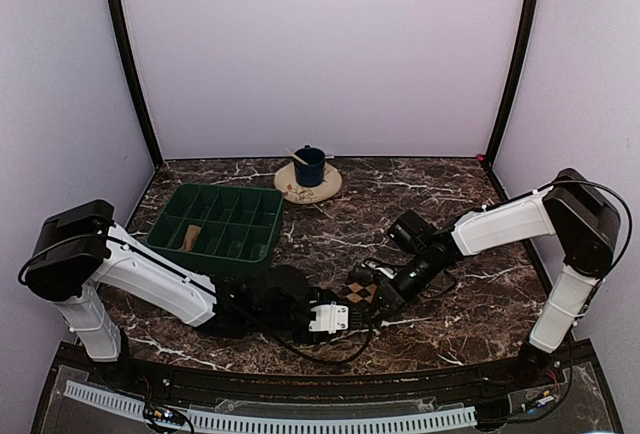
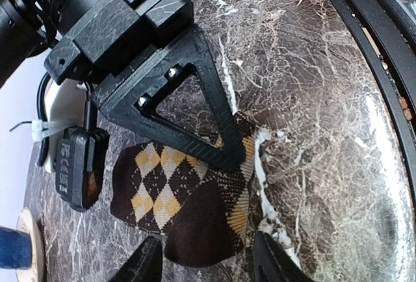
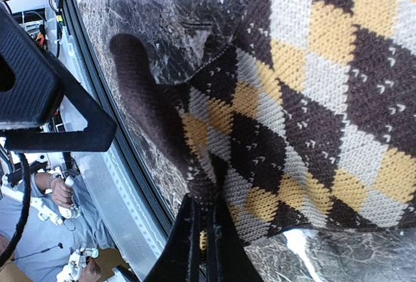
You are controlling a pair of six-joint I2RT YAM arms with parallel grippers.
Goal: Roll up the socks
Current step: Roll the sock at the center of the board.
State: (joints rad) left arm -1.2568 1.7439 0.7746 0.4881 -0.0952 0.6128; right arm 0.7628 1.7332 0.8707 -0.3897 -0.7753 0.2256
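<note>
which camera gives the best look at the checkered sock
Left wrist: the checkered sock shows almost whole there, outline and pattern together, crossed only by a black gripper finger. The right wrist view is a tight close-up of its diamonds, with the edges cut off. The top external view shows just a small patch between the arms.

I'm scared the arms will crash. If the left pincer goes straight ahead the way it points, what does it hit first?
Most likely the checkered sock: its dark end lies just ahead of the open left pincer, with the right pincer farther on.
</note>
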